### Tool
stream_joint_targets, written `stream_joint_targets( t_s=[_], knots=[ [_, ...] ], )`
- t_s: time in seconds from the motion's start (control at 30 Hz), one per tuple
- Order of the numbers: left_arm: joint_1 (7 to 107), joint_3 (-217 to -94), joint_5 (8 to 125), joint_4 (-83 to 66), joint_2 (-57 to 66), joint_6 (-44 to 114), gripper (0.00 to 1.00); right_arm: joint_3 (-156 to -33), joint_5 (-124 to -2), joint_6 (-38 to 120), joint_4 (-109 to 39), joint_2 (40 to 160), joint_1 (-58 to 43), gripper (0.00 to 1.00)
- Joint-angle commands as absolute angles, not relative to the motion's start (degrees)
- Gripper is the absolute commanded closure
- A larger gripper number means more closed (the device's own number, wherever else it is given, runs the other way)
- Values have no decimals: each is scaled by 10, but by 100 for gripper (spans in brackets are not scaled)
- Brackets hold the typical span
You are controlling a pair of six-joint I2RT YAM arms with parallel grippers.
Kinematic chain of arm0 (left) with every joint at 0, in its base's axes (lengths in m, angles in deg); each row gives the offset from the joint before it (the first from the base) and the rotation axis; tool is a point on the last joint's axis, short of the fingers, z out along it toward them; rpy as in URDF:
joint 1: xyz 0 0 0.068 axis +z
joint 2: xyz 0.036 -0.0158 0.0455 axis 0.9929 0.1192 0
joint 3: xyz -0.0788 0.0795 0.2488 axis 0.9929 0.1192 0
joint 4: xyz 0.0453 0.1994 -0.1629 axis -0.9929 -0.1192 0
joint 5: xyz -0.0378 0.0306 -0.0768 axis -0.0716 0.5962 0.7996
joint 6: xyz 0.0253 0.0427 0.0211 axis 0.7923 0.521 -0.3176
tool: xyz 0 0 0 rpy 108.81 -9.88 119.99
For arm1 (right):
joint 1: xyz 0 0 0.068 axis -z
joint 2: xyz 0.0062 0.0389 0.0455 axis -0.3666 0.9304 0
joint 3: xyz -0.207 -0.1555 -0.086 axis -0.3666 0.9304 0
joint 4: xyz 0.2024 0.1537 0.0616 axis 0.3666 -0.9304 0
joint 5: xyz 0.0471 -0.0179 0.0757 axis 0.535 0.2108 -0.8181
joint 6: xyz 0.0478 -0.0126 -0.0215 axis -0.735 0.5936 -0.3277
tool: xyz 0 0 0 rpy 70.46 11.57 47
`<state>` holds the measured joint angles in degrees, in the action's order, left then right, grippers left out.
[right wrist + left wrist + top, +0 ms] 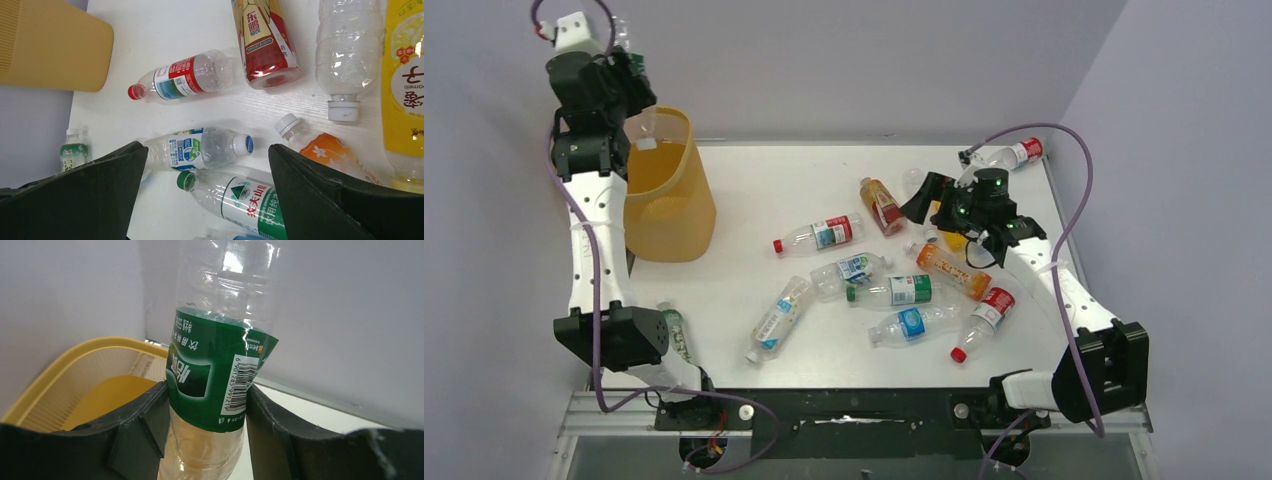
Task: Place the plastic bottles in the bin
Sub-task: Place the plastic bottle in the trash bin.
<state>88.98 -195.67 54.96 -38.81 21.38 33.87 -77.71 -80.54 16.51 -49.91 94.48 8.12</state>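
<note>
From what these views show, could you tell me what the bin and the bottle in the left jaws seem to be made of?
The bin: probably plastic, yellow-orange and matte; its wall is finely ribbed or meshed, slightly translucent. The green-labelled bottle: thin clear plastic, glossy, with sharp highlights and a see-through wall; its label looks like printed film.

Fingers of left gripper showing matt black plastic, faintly grainy; between them, green-label bottle gleaming as clear, glossy, ridged plastic, its label looking like shiny printed film. Just beyond left finger, bin showing yellow plastic, finely ribbed inside, dull sheen. Fingers of right gripper appearing same matt black plastic; ahead of them, bottles lying clear, glossy, crinkled on table looking smooth, white, matt
</note>
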Motion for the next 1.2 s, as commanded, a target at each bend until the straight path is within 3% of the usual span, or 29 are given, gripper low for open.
stream_joint_targets(
  t_s=[0.0, 0.23, 0.4, 0.53, 0.9, 1.03, 1.17],
  knots=[
    [956, -1945, 580, -338, 188, 296, 61, -776, -805, 152, -461, 927, 66, 2],
    [984, -1857, 569, -289, 158, 293, 59, -783, -796, 151, -462, 931, 50, 2],
    [992, -1843, 559, -306, 154, 290, 32, -786, -791, 150, -462, 935, 39, 2],
    [992, -1852, 559, -313, 145, 290, 19, -788, -786, 149, -462, 935, 33, 2],
    [983, -1872, 628, -366, 130, 286, 17, -792, -773, 157, -471, 936, 30, 2],
    [883, -1955, 562, -459, 163, 336, 16, -813, -743, 178, -498, 949, 28, 2],
    [814, -1954, 546, -472, 160, 340, 16, -855, -691, 218, -541, 981, 27, 2]
  ],
)
